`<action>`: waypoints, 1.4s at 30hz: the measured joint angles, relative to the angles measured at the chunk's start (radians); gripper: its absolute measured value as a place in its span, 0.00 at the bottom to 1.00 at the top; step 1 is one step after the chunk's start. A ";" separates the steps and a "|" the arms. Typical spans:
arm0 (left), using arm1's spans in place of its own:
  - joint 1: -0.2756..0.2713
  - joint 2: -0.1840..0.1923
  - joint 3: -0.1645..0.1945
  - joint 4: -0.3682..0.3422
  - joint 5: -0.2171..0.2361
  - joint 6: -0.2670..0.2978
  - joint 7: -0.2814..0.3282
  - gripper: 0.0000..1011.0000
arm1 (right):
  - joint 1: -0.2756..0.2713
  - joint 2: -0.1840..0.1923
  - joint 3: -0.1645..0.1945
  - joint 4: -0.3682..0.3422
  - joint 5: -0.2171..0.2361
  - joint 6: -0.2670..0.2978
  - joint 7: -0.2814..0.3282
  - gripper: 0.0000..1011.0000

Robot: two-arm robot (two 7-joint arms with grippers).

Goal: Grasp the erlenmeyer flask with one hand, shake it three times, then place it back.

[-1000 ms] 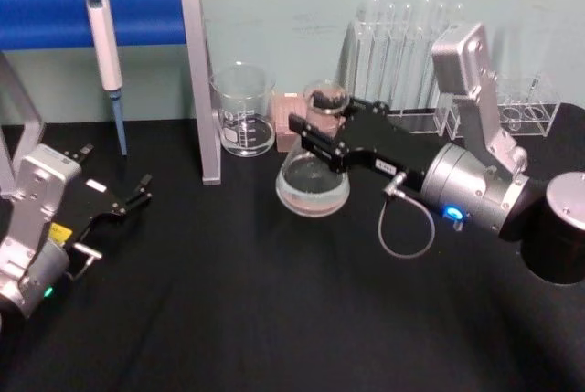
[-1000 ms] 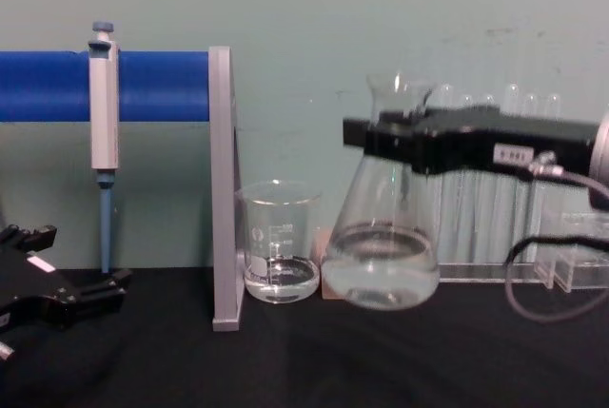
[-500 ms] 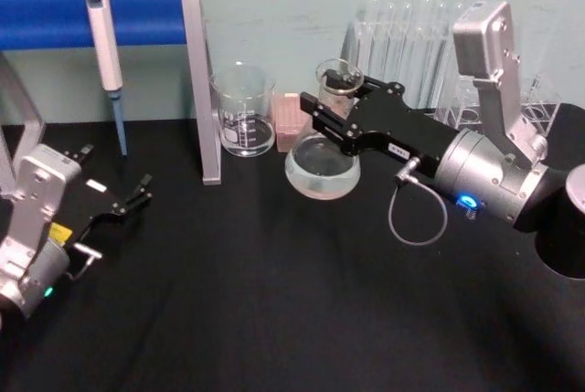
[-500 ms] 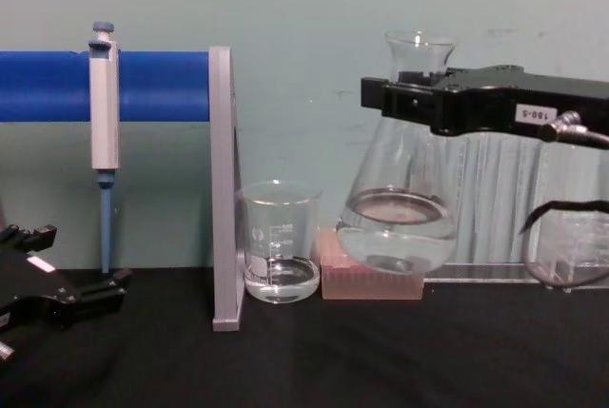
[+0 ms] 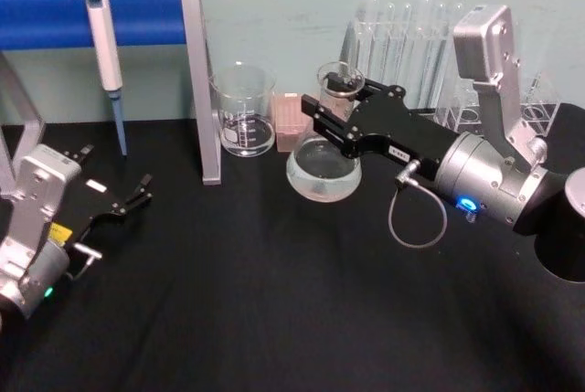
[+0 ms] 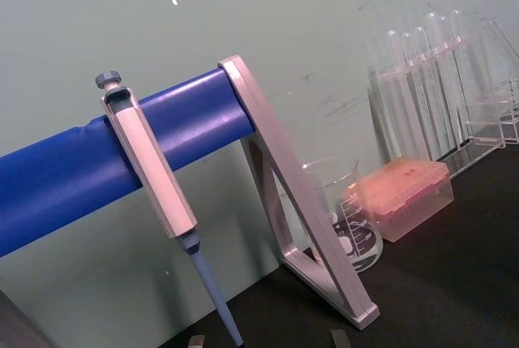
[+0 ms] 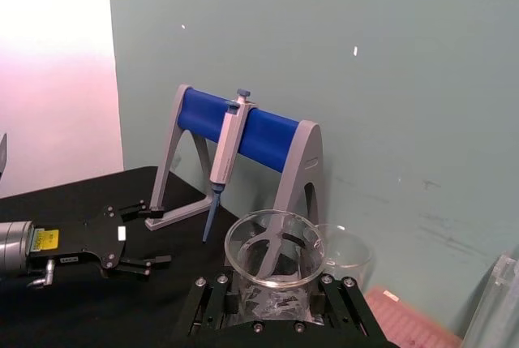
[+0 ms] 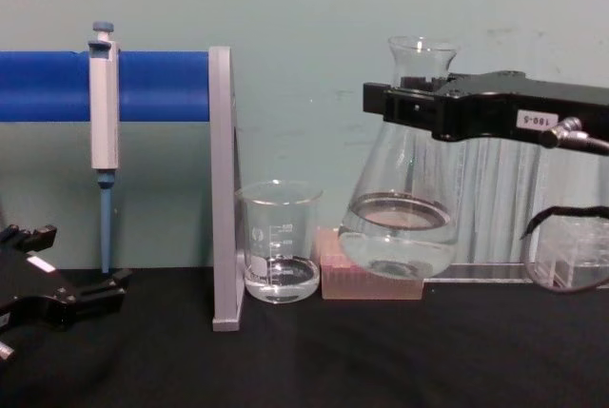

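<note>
While the jaws of your right gripper (image 8: 419, 108) are clamped on the neck of the flask (image 8: 400, 227), it hangs upright above the table (image 8: 381, 360), centre right in the chest view; your left gripper (image 7: 154, 233) sits lower left, jaws apart.

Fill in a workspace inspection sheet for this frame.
Surface: black table, no spills seen.
Job's things: erlenmeyer flask, clear liquid inside, upright, held off the table.
Clutter: beaker, pink box, test tubes, and pipette hanging on blue-barred stand, all along the back.
Grippers: right gripper shut on the flask's neck; left gripper open, low at the table's left.
Cables: grey cable loops below the right wrist.
Surroundings: pale green wall; bright white-pink wall or panel to its left.
</note>
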 joint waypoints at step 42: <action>0.000 0.000 0.000 0.000 0.000 0.000 0.000 0.99 | 0.027 0.021 -0.119 0.004 0.069 -0.009 0.164 0.44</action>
